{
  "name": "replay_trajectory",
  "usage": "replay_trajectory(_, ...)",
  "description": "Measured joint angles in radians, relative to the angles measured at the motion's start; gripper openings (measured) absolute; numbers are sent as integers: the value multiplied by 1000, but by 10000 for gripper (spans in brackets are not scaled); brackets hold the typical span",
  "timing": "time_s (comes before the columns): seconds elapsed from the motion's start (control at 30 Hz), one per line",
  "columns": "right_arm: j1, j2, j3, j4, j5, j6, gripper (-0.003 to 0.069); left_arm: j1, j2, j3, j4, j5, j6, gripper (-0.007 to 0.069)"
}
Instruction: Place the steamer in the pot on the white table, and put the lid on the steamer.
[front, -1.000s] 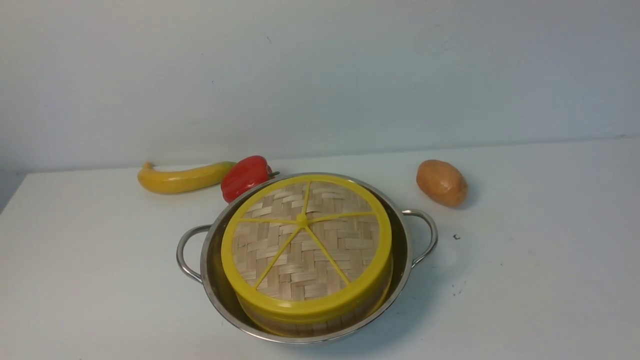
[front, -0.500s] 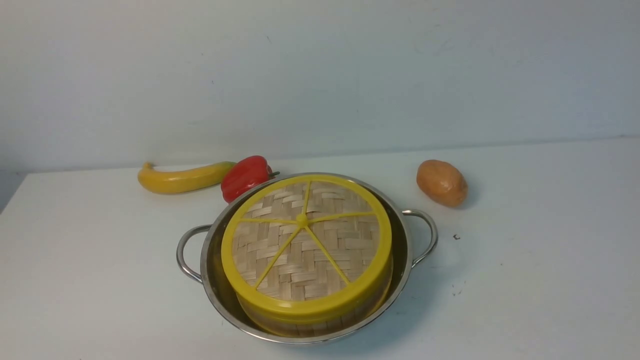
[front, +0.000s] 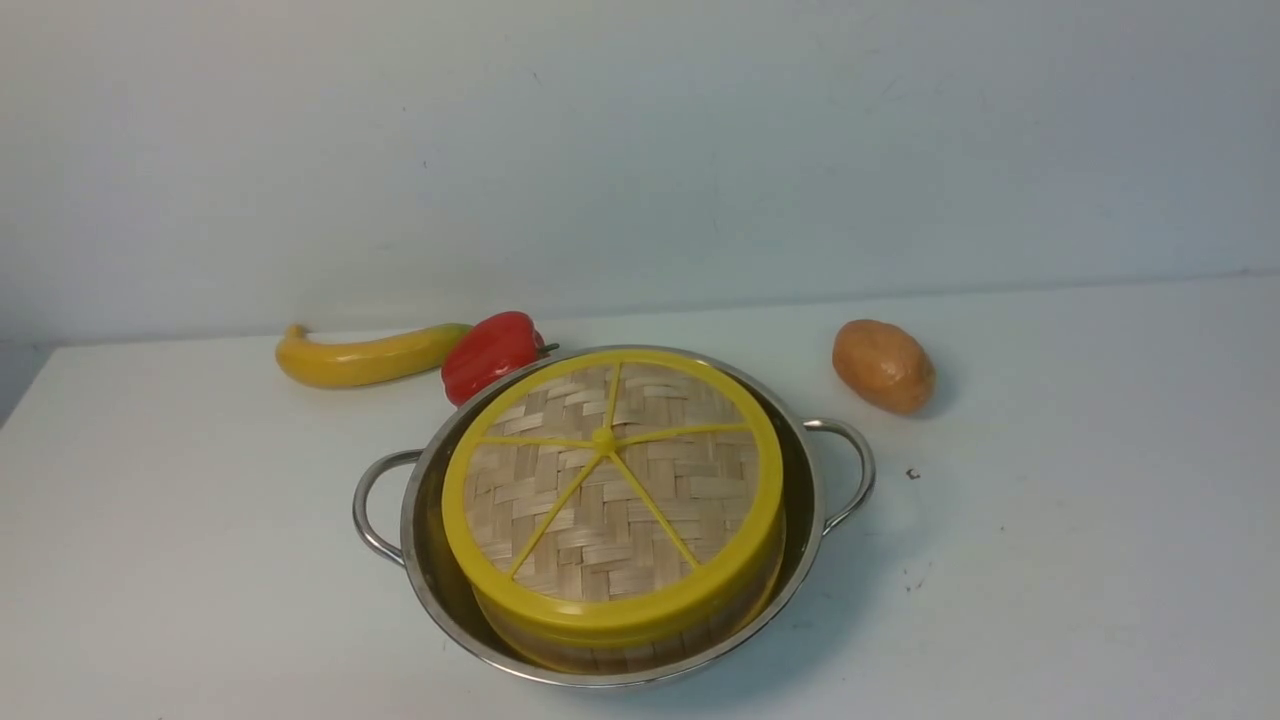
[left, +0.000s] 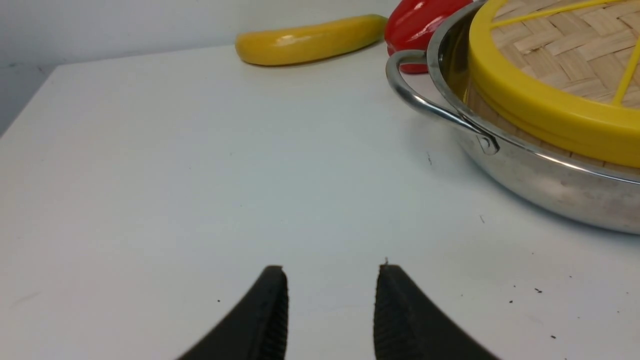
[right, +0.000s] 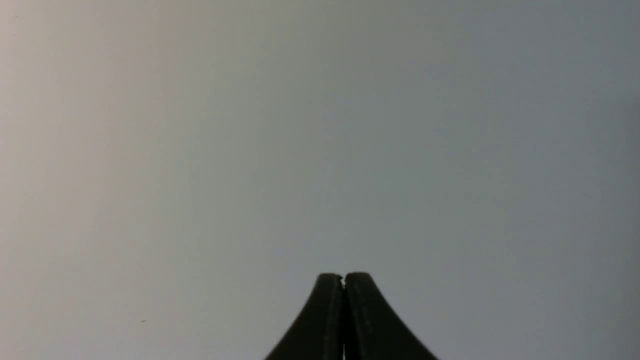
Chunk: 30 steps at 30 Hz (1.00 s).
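I see the lid seated on the steamer inside the pot on the counter. My left fingers stand apart, empty, low over the counter near the pot's handle. My right fingers are pressed together, holding nothing.

Blank wall

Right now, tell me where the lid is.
In the front view the lid sits centred on the steamer inside the pot, just in front of the red pepper.
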Motion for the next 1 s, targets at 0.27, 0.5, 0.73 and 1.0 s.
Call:
replay_trajectory(0.27,0,32,291,75,-433,58,0,0,0,0,0,0,0,238)
replay_trajectory(0.5,-15,101,353,100,-490,181,3,0,0,0,0,0,0,238)
replay_trajectory(0.73,-225,83,547,233,-681,197,12,0,0,0,0,0,0,238)
replay_trajectory(1.0,-422,-84,963,332,-931,148,18,0,0,0,0,0,0,238)
